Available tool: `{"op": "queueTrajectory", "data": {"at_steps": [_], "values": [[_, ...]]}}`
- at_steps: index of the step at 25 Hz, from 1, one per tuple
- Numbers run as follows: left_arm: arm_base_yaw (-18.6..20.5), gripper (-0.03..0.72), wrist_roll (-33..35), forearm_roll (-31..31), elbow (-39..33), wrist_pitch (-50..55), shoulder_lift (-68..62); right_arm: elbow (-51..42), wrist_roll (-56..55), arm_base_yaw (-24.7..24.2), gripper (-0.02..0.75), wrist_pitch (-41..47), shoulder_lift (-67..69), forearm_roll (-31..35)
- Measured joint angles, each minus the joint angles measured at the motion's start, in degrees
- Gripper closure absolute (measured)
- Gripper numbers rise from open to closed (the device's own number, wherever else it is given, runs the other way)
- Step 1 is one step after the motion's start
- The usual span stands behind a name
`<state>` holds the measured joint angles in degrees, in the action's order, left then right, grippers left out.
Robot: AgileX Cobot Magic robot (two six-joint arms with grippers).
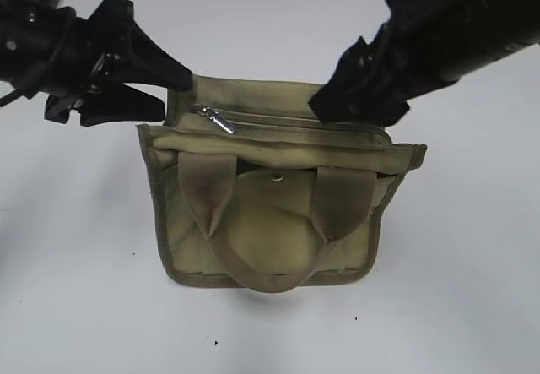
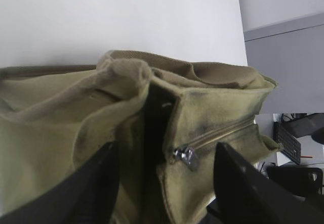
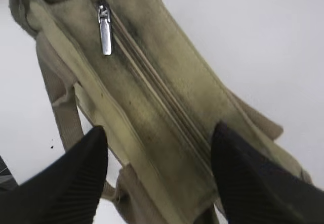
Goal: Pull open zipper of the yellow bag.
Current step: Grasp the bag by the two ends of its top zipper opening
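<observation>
- The left tool (image 1: 160, 95) sits at the left end of the yellow bag (image 1: 278, 222), on its far side. Its wrist view shows the two black fingers (image 2: 96, 183) spread wide, one on each side of the bag's end panel, with cloth between them but not pinched. It has hold of nothing.
- The bag stands on the white surface (image 1: 84, 289) near the middle of the scene, its handles (image 1: 207, 197) hanging down the near face and a small round snap (image 1: 277, 176) between them.
- The zipper (image 1: 295, 125) runs left to right along the bag's top and looks closed for its whole length. Its silver pull tab (image 1: 218, 121) lies at the left end, flat on the tape, just right of the left tool and touched by neither tool.
- The right tool (image 1: 325, 104) reaches in over the right end of the zipper. In its own view the fingers (image 3: 71, 178) are well apart, straddling the bag's top edge; whether they touch or hold the cloth I cannot tell.
- Judged from this, the step in hand is the approach: both tools are placed, the left one without a grasp. The next move likely calls for one tool to steady the bag's end, the other to pinch the small tab and draw it rightward along the tape.
</observation>
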<state>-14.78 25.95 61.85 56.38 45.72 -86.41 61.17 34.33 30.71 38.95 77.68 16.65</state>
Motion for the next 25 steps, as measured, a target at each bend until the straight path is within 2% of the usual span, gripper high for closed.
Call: {"op": "queueTrajectory", "data": {"at_steps": [9, 12, 15, 21, 25], "values": [[-2.2, 0.237, 0.0, 0.1, 8.3, 0.4, -7.8, 7.3, 3.9, 3.1, 0.243, -3.8, 10.7, 0.0], [-2.3, 0.267, 0.0, 0.1, 9.2, 1.6, -10.1, 9.9, 4.2, 3.1, 0.243, -4.2, 13.9, 0.1], [-2.3, 0.358, 0.0, 0.2, 10.2, 2.1, -11.7, 12.9, 4.7, 3.1, 0.244, -4.2, 16.5, 0.1], [-2.4, 0.632, 0.4, -0.1, 13.5, 1.8, -12.0, 15.5, 6.8, 3.3, 0.244, -4.3, 19.1, 0.4], [-2.4, 0.655, 1.0, -0.5, 14.3, 3.3, -12.2, 15.5, 10.1, 5.7, 0.244, -4.9, 19.5, 0.8]]}}
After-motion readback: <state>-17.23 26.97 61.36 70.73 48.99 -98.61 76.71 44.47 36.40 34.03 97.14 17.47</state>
